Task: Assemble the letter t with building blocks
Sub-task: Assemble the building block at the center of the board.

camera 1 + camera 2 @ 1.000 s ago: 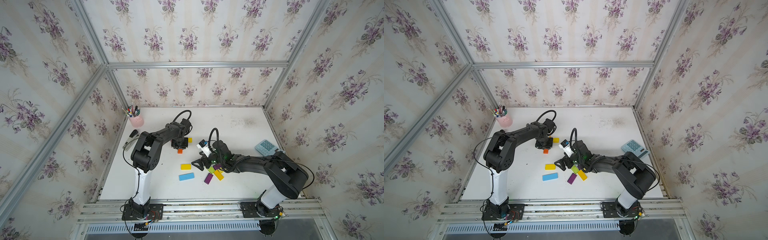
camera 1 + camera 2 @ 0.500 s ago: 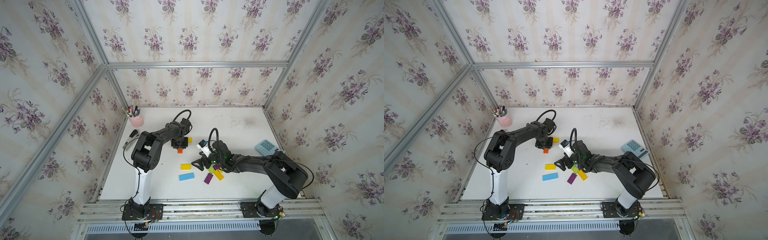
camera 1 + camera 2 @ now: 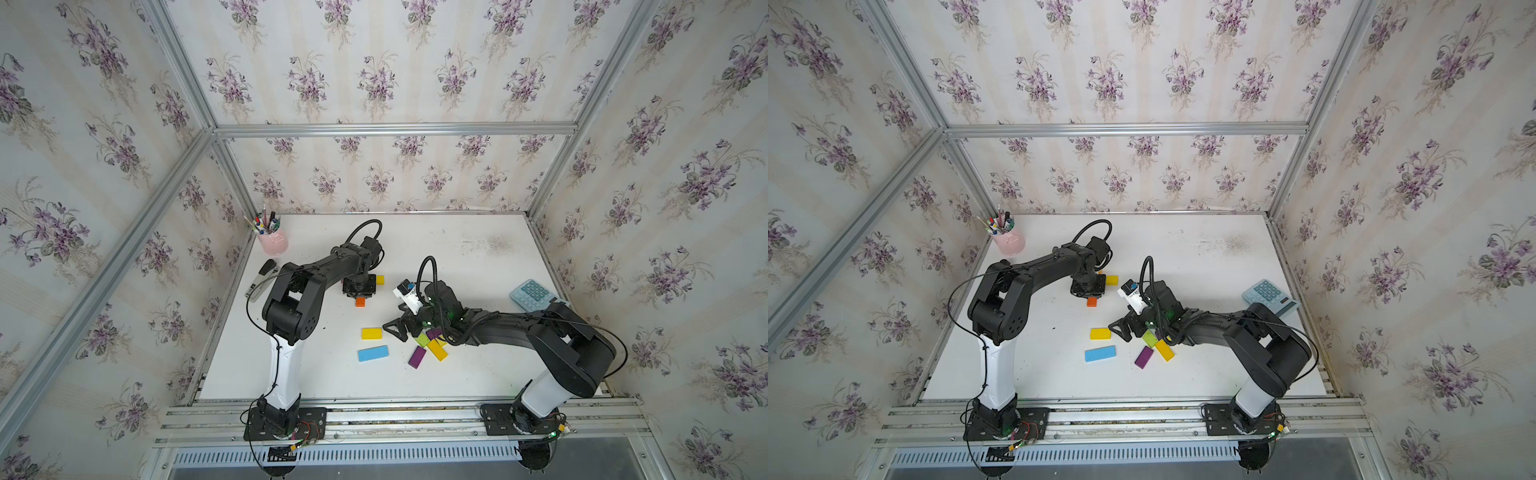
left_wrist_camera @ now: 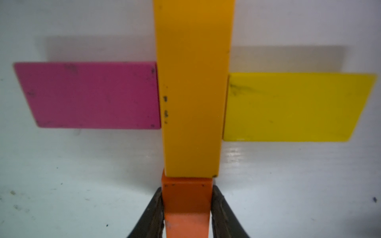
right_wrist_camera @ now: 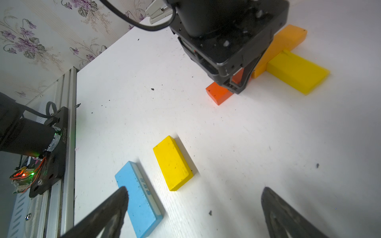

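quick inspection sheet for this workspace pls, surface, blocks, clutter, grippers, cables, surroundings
surface: white table, with dark specks and smudges.
job's things: magenta block and yellow block flank the amber block, with the orange block at its end; loose yellow block, light blue block, purple block and lime block lie apart.
clutter: stapler, pink pen cup, calculator.
grippers: left gripper shut on the orange block; right gripper open and empty.
cables: left wrist cable and right wrist cable loop clear of the blocks.
surroundings: floral wallpaper, aluminium frame.

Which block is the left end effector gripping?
The flat orange rectangular block, clamped in the left end effector, end-to-end with the amber-yellow rectangular block; nothing else is gripped.
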You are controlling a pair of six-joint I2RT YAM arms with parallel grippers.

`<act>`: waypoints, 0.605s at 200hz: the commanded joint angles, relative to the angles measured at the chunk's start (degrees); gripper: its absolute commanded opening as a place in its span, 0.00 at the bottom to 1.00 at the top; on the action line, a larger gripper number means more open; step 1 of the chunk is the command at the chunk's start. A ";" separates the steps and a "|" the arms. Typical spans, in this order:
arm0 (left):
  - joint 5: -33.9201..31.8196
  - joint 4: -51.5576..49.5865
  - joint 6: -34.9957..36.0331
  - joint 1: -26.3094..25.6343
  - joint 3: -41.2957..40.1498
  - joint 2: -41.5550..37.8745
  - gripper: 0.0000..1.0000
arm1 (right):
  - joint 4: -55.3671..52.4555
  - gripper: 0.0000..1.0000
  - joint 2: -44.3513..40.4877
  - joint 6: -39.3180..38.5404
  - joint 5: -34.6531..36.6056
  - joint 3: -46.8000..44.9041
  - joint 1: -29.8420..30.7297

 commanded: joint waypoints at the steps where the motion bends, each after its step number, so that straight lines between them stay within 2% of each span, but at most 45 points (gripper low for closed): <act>1: -0.69 0.23 -0.70 0.03 -0.20 0.85 0.36 | -0.11 1.00 0.04 -0.10 -0.66 0.37 -0.03; 121: -1.52 -0.18 -0.83 0.07 0.92 1.42 0.32 | -0.29 1.00 -0.10 -0.14 -0.78 0.41 -0.03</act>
